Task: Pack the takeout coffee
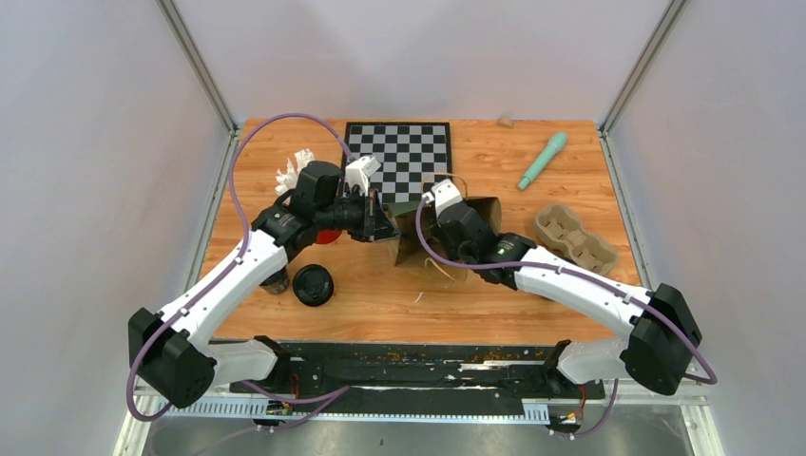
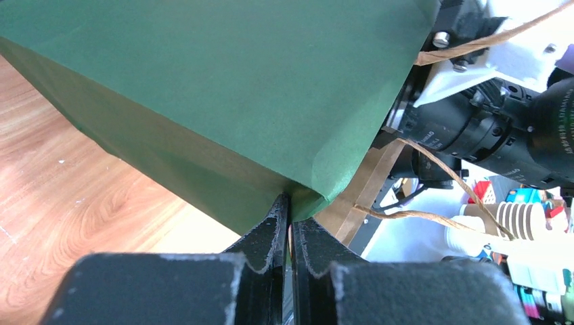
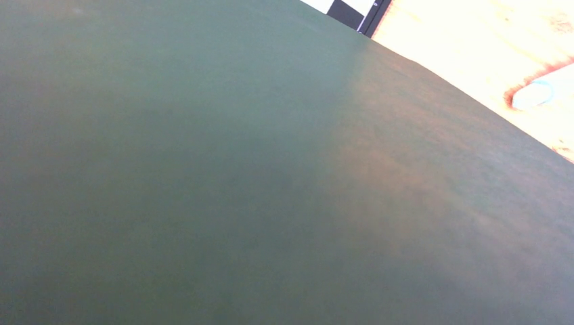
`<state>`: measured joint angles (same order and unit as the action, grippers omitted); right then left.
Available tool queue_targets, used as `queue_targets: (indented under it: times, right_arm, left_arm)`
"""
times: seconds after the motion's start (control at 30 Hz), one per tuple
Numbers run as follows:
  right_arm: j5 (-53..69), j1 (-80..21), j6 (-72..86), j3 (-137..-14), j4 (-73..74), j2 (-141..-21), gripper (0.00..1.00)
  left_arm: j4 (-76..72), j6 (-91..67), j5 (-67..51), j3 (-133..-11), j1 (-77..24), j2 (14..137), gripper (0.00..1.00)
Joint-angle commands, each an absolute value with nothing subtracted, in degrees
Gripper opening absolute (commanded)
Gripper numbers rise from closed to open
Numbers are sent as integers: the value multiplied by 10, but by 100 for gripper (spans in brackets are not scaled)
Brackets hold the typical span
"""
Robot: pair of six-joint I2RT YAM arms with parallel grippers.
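Green bag (image 2: pixel 223 101) rim pinched in closed left tool (image 2: pixel 290 213).

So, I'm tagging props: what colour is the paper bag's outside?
The bag is dark green outside, clearest in the left wrist view.

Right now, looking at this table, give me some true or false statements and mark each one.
The left pincer is shut on the edge of the green paper bag. True.
The lidded coffee cup is inside the bag. False: it stands on the table, outside it.
The cardboard cup carrier holds a cup. False: its wells are empty.
The teal tool lies right of the checkerboard. True.
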<state>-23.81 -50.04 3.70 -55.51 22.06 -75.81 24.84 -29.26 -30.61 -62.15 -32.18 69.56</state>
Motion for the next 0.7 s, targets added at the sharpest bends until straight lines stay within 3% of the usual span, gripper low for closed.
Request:
queue_targets:
  times: [0.0, 0.43, 0.67]
  right_arm:
    - [-200, -500, 11, -588, 211, -728, 24]
    - [-206, -503, -9, -633, 252, -700, 24]
    - [-250, -504, 16, -588, 223, -696, 46]
  left_arm:
    - [259, -287, -296, -645, -324, 702, 10]
    - [290, -277, -271, -664, -324, 704, 10]
    - [290, -286, -271, -659, -325, 700, 9]
